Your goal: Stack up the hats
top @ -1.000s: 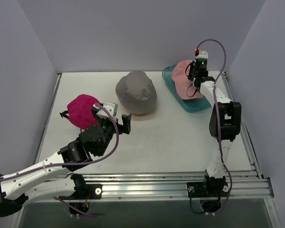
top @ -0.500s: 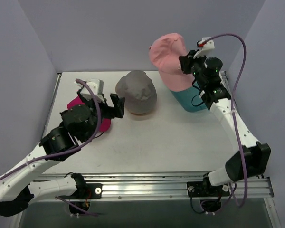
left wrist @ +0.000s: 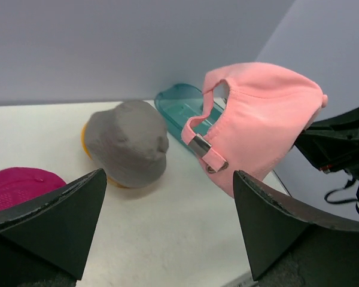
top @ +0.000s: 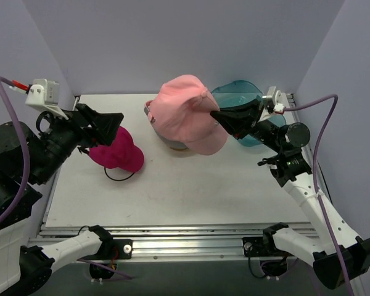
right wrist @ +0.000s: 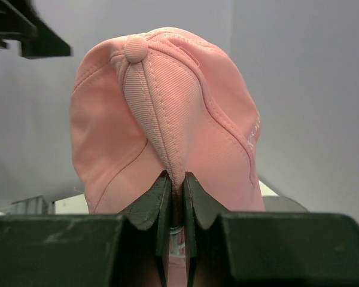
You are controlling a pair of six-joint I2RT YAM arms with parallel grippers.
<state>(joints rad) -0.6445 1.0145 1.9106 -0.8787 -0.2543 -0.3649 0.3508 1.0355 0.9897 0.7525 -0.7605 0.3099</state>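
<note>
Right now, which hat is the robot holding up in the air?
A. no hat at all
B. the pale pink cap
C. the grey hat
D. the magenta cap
B: the right gripper is pinched shut on the pale pink cap, which hangs above the table, while the grey hat and the magenta cap lie down on it.

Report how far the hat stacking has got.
Done: the grey hat sits on the yellow hat. In hand: the right gripper pinches the pink cap in the air near that pile. Left: setting it down, then adding the magenta cap, which lies alone near the open left gripper.
</note>
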